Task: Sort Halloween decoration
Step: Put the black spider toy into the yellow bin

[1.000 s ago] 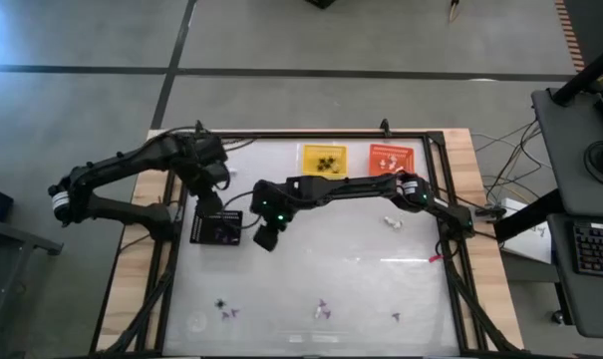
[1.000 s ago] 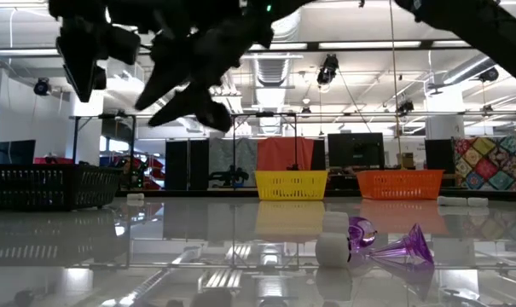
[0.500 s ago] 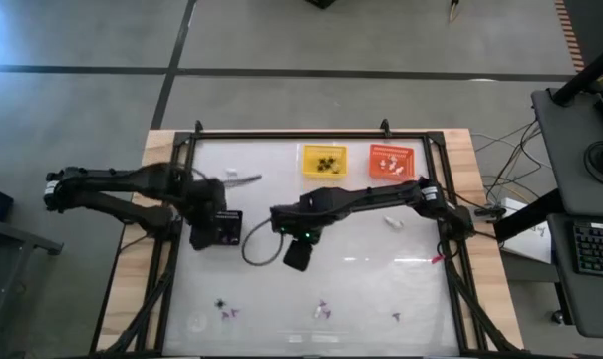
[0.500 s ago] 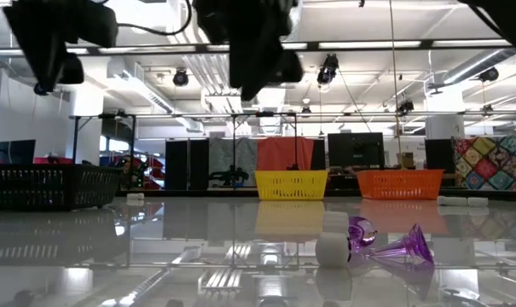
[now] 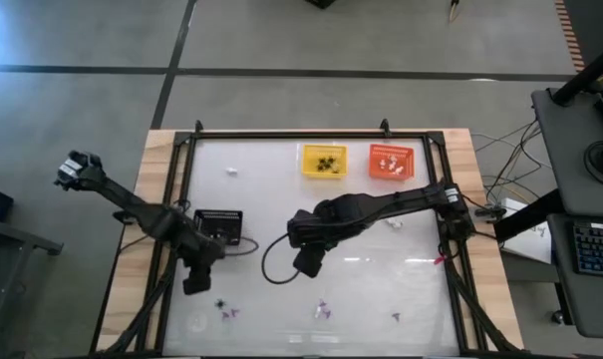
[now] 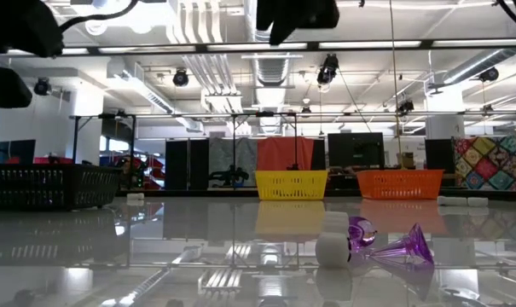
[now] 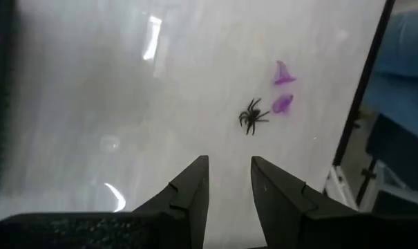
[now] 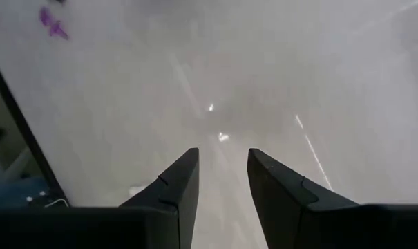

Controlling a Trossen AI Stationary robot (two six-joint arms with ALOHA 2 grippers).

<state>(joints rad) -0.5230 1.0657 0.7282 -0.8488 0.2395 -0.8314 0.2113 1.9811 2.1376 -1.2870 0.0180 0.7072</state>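
Arms in black reach low over a white table (image 5: 381, 279) framed in wood, seen from overhead; the left arm runs from its shoulder beyond the table's left edge, elbows inward past the black mesh basket (image 5: 219, 226), and points its left gripper (image 5: 196, 282) down toward the near left part of the surface; its fingers (image 7: 195, 187) stand a narrow gap apart with nothing between them, and the wrist view looks past them onto a black spider trinket (image 7: 251, 115) with two purple trinkets (image 7: 283, 88) just beside it on the bare table. The right arm stretches from the table's right edge across to the middle, bending down so that the right gripper (image 5: 307, 261) hangs over open tabletop; its fingers (image 8: 181, 187) are likewise parted by a narrow gap and empty, with a purple trinket (image 8: 53, 23) well off toward the table edge in its wrist view. Halloween decoration lies in several places: small purple and dark pieces (image 5: 226, 310) near the front left, another purple piece (image 5: 323, 310) at front centre, a dark one (image 5: 396, 317) to its right, white pieces (image 5: 391, 221) right of centre; dark trinkets rest in the yellow basket (image 5: 325, 161) and white ones in the orange basket (image 5: 391, 162) at the far edge. From table height, a purple witch hat (image 6: 404, 246) lies tipped on its side beside a white lump (image 6: 332, 247).
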